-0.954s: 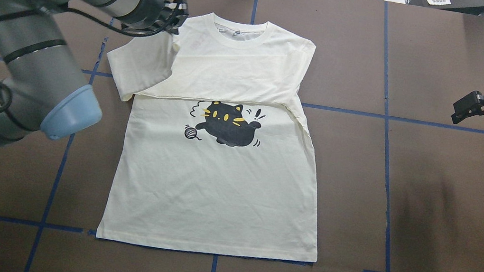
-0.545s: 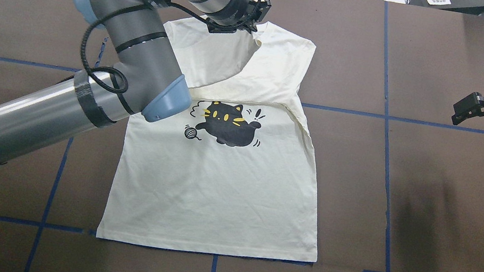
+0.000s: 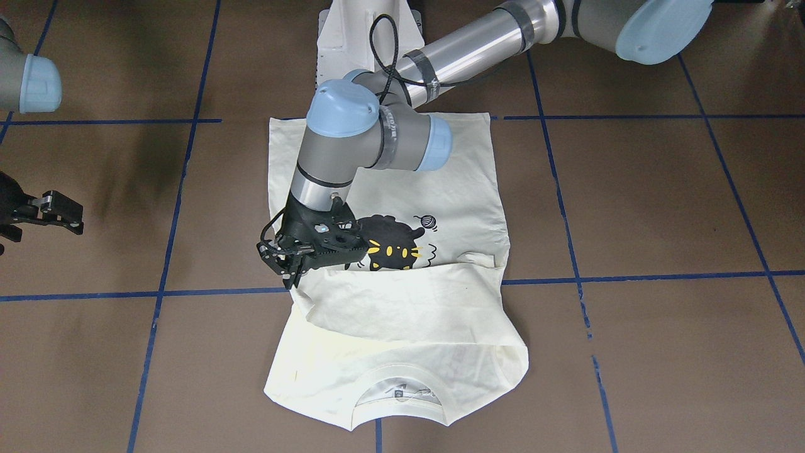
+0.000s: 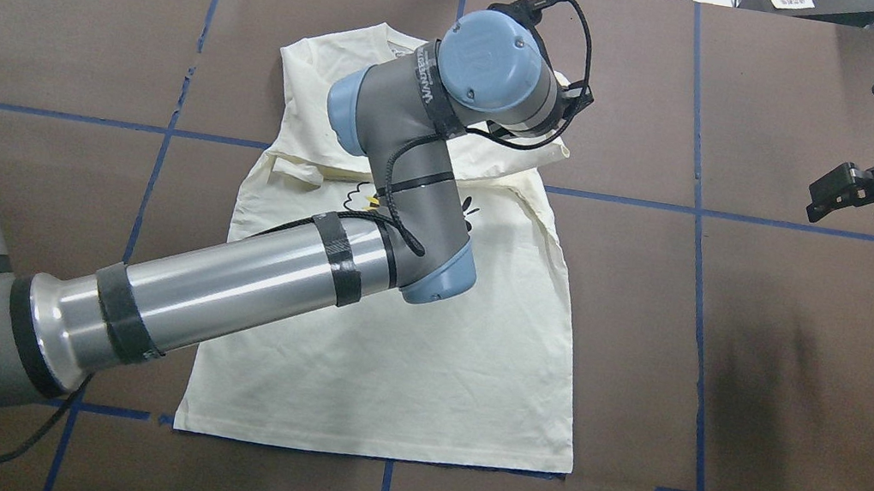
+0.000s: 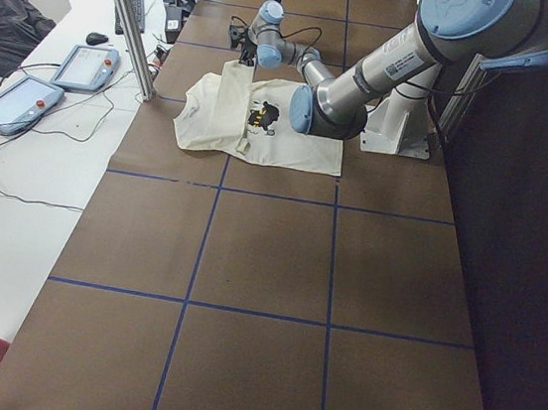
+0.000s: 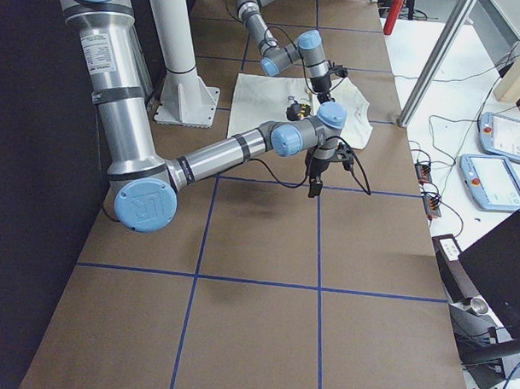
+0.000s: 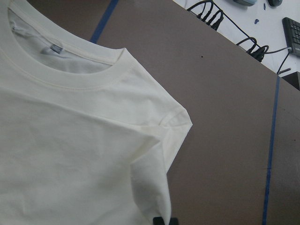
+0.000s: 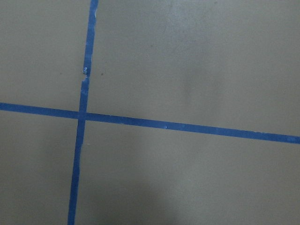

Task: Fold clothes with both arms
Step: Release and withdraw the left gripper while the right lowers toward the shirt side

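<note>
The cream-white T-shirt lies flat on the brown table, collar at the far end. Its upper part is folded down, so the cat print shows only partly. My left arm reaches across the shirt. My left gripper is shut on the shirt's sleeve edge and holds it over the chest, near the shirt's right side. In the overhead view the wrist hides that gripper. The left wrist view shows the ribbed neckline. My right gripper hangs open and empty, well right of the shirt.
Blue tape lines grid the brown table. The white pedestal base stands at the robot's edge. Teach pendants and a metal post stand beyond the far edge.
My left arm has swung from the shirt's left shoulder across to its right side, dragging the left sleeve and shoulder over the chest. The right arm has hardly moved.
</note>
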